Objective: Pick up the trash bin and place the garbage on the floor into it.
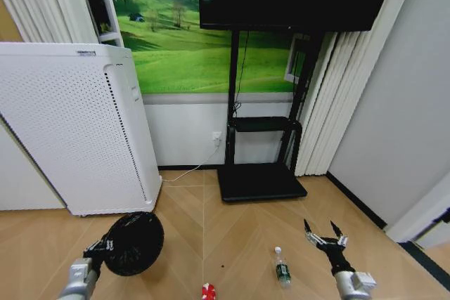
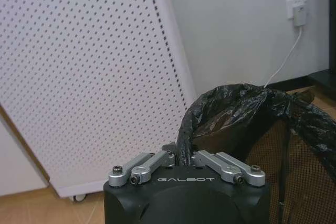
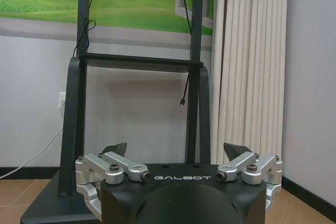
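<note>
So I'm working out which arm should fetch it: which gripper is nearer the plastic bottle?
Right. The right gripper hangs open just beside the plastic bottle, toward the robot's right. The left gripper is far across the floor, shut on the trash bin rim.

The left gripper (image 2: 181, 157) is clamped on the bag-lined rim of the black mesh trash bin (image 2: 294, 166), with the white perforated appliance (image 2: 84, 77) just behind and a wall plug (image 2: 299, 11) beyond.

Bin (image 2: 294, 150): wire mesh, crinkled glossy plastic liner. Appliance (image 1: 70, 131): matt perforated panel. Floor (image 1: 232, 237): smooth wood. Bottle (image 1: 282, 269): clear plastic.
</note>
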Controlling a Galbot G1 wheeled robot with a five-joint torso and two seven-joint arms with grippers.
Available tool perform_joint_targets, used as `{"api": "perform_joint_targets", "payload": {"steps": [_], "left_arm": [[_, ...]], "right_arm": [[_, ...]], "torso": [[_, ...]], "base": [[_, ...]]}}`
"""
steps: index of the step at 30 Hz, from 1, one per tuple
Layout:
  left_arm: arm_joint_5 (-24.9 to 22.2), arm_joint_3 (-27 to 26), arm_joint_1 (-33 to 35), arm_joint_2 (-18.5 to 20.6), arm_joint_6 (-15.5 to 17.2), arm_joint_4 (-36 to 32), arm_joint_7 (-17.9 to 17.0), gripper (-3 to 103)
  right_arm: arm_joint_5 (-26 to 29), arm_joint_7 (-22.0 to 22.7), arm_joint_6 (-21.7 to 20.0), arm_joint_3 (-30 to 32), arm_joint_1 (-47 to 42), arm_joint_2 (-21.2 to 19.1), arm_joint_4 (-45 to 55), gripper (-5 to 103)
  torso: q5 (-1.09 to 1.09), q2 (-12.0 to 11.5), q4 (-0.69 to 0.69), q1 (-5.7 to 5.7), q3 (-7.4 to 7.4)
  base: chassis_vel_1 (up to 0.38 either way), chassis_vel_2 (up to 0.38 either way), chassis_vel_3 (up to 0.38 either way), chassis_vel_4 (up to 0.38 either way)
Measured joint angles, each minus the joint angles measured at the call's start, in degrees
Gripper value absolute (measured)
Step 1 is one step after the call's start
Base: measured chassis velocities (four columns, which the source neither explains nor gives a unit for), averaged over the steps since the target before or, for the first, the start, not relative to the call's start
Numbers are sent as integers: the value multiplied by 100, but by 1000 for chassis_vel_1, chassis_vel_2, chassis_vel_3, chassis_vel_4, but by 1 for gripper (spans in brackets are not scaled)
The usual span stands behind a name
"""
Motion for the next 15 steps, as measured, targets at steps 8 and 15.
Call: {"api": "perform_joint_targets", "payload": {"steps": [8,15], "left_arm": [[255,180,61,219,-176,-185,118,6],[400,195,18,292,-256,-479,202,6]], "right_arm": [[19,279,-135,-62,-70,-13,16,100],[-242,466,-294,-19,-112,-94,161,100]], "torso": [[0,0,0,0,0],[-2,1,0,0,0]], "base": [[0,0,0,0],[0,0,0,0]]}}
